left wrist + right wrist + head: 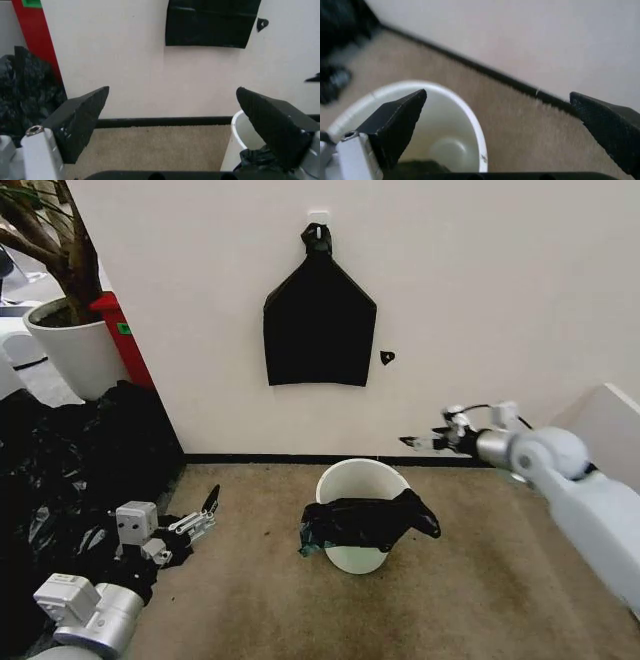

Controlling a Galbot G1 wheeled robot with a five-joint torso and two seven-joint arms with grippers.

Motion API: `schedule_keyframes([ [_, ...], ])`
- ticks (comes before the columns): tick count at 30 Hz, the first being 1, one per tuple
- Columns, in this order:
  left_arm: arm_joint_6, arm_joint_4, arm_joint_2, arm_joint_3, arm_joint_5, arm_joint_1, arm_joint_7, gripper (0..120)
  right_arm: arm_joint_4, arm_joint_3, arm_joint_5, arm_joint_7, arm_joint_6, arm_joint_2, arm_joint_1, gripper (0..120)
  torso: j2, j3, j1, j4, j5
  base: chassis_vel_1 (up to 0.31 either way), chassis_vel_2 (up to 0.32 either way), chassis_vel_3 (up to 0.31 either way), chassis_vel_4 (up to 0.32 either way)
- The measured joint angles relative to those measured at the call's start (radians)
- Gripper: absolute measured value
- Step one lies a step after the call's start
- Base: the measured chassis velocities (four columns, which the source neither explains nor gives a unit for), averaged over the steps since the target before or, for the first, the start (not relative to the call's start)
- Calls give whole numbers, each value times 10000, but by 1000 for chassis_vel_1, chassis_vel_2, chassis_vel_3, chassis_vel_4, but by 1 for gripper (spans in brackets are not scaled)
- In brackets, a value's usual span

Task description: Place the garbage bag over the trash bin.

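The trash bin (362, 476), a small cream-white bucket, stands on the carpet near the wall. The garbage bag (368, 523), glossy and black, lies bunched across the bin's front rim and hangs down its outside. My left gripper (203, 512) hovers high over the carpet to the left of the bin, open and empty. In the left wrist view its fingers (80, 120) stand wide apart, with the bin's rim (239, 129) and a bit of the bag (252, 161) beside one finger. My right gripper (420, 442) hangs open behind and right of the bin; its wrist view looks down into the bin (462, 123).
A flat black bag (318, 330) hangs from a hook on the wall above the bin. A large heap of black plastic film (70, 470) fills the left side, with a white plant pot (75, 350) and a red panel (125, 340) behind it. Bare carpet lies around the bin.
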Motion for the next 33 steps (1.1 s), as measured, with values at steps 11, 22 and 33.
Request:
schedule_keyframes([
  [11,-61,114,-14,-19,18,-78,-55,100,-2293,-4644,947,-103,20,455,3528,100,1,-2,0,2,3,0,0,0,0],
  [22,-39,321,159,204,-209,-429,-52,100,-4385,-8423,1001,-1075,26,1489,5730,100,1,-2,0,-1,2,0,0,0,0],
  [33,128,312,206,258,-372,-529,-53,100,-5438,-9084,-578,-2109,36,2447,5812,100,1,-2,0,-1,-2,0,0,0,0],
])
